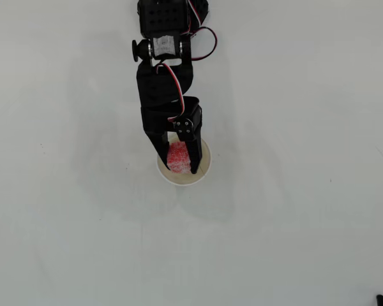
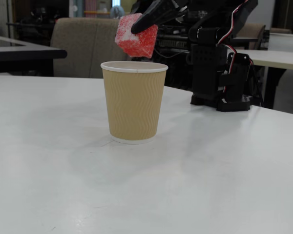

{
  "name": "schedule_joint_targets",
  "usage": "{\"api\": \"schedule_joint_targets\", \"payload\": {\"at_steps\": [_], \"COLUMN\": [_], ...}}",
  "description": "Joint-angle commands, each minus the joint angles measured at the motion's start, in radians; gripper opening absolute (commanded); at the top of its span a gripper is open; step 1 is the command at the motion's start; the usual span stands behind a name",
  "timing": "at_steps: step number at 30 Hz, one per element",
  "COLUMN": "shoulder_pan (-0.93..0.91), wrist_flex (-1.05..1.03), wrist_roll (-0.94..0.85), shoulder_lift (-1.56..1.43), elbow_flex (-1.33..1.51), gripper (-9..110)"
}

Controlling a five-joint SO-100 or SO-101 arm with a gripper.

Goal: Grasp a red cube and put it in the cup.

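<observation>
My gripper [image 1: 179, 167] is shut on the red cube [image 1: 178, 157], which has a whitish-frosted surface. In the overhead view the cube hangs directly over the opening of the cup [image 1: 201, 171], whose white rim shows around the fingers. In the fixed view the red cube [image 2: 136, 35] floats just above the rim of the cup [image 2: 134, 102], a tan ribbed paper cup standing upright on the white table. The black gripper [image 2: 139, 29] comes in from the upper right, holding the cube tilted.
The arm's black base [image 2: 223, 78] stands behind and right of the cup in the fixed view. A small dark object [image 1: 380, 298] lies at the bottom right corner of the overhead view. Chairs and desks fill the background beyond the white table [image 2: 210, 170].
</observation>
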State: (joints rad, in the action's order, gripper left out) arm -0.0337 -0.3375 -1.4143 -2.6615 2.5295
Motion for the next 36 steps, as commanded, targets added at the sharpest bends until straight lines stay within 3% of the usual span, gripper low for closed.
{"api": "schedule_joint_targets", "payload": {"at_steps": [1,7,12,23,30,36], "shoulder_pan": [-0.011,-0.021,-0.035,-0.114,-0.281,-0.394], "wrist_flex": [0.014,0.018,0.000,-0.025,-0.046,-0.080], "wrist_roll": [0.011,0.011,0.012,0.031,0.097,0.278], "shoulder_lift": [-0.028,-0.028,-0.029,-0.037,-0.055,-0.055], "elbow_flex": [-0.018,-0.017,-0.015,-0.008,-0.011,-0.006], "gripper": [8,8,23,23,21,4]}}
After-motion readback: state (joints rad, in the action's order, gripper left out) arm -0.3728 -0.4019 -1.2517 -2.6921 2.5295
